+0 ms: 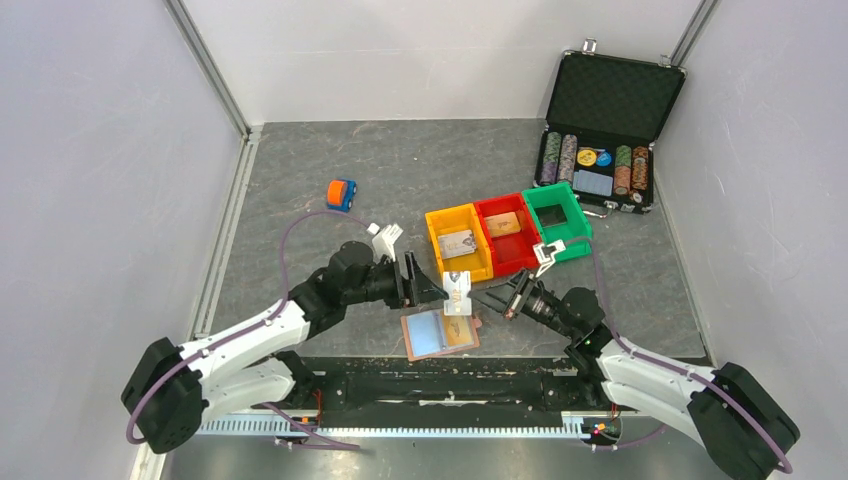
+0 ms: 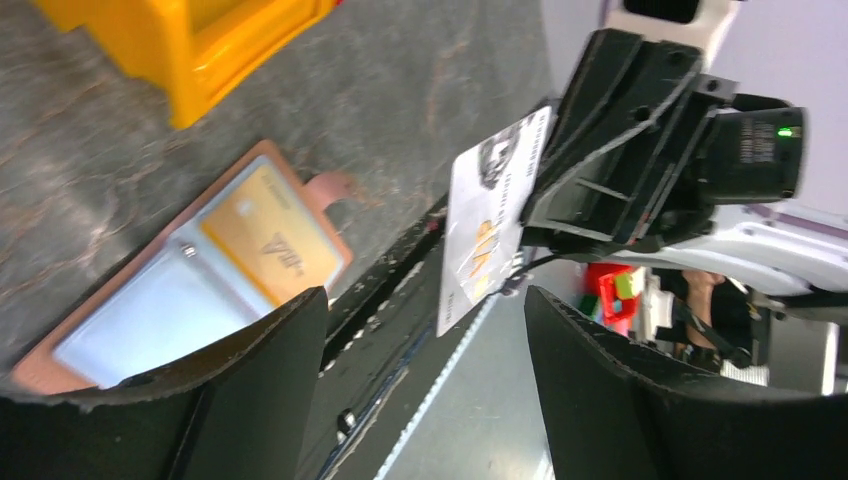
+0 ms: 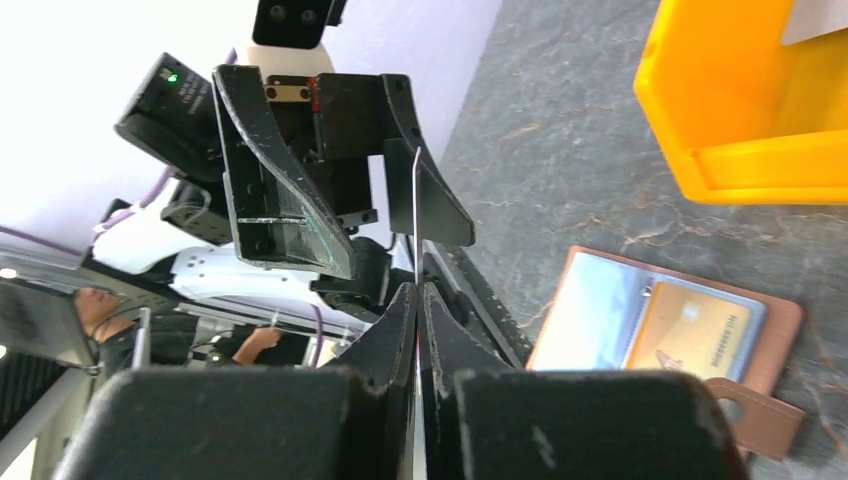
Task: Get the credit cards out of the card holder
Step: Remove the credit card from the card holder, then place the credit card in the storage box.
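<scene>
Above the open card holder (image 1: 440, 335), which lies flat on the table, the left gripper (image 2: 425, 350) stands spread and grips nothing. Beside it, also above the holder, the right gripper (image 3: 417, 300) pinches a white card (image 2: 490, 220) by one edge. An orange card (image 3: 695, 325) sits in the holder's pocket. With so thin an edge hold, the white card could swivel or drop back onto the holder.

You have one reddish-brown card holder (image 1: 424, 336), open flat on the counter (image 1: 400, 170), orange card (image 1: 460, 333) in a clear pocket. One white card (image 1: 457, 293) is held flat, pinched by the right hand (image 3: 418, 310).
</scene>
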